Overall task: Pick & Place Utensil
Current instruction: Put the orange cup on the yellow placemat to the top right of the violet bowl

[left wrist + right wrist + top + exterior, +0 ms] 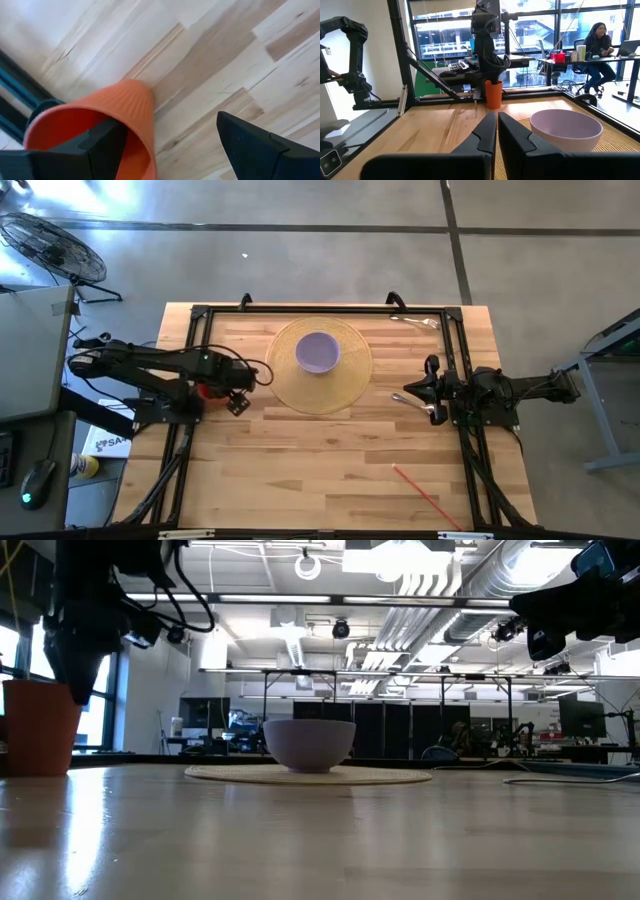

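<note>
Hovering over orange cup [107, 120] at bench [330, 470] left edge: left gripper [167, 142], fingers spread wide, one inside the rim, one outside, not clamped on the wall. Cup upright, nothing visible inside. Purple bowl [318, 352] centred on round woven mat [345, 385], far-middle of bench; nothing seen in it from above. Parked at right edge: right gripper [497, 131], fingers clenched, holding nothing. Metal utensil [418, 322] lying flat at far right corner. Second metal utensil [416, 404] on bench just beside right gripper. Red stick [422, 491] lying near right, well apart from bowl. Person seated at a desk [596, 42] in the room beyond.
</note>
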Action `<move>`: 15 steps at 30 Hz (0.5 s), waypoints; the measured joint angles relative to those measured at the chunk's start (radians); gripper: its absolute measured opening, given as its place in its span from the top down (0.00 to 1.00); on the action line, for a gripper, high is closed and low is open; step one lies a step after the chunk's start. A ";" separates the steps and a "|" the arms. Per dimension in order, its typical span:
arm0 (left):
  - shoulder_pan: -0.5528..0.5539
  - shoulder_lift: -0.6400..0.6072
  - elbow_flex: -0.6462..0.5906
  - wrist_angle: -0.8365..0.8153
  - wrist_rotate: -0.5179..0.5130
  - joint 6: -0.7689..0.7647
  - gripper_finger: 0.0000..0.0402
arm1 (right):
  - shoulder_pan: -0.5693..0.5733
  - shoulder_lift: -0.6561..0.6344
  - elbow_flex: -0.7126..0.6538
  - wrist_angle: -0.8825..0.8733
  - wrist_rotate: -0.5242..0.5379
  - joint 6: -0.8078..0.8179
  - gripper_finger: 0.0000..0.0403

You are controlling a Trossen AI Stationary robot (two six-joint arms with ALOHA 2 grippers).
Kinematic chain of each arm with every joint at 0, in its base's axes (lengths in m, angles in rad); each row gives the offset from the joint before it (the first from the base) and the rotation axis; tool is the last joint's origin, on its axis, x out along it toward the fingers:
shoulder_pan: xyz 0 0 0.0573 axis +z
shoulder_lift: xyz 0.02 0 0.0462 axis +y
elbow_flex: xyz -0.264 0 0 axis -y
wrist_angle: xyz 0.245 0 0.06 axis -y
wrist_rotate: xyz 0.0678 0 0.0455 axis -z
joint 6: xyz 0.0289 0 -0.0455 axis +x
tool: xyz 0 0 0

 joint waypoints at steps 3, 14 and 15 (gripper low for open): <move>0.000 0.000 0.000 0.055 -0.001 0.014 0.26 | 0.000 0.000 0.000 0.000 0.000 0.000 0.97; 0.000 0.000 0.000 0.280 0.020 0.151 0.26 | 0.000 0.000 0.000 0.000 0.000 0.000 0.97; 0.000 0.000 0.000 0.299 0.023 0.160 0.26 | 0.000 0.000 0.000 0.000 0.000 0.000 0.97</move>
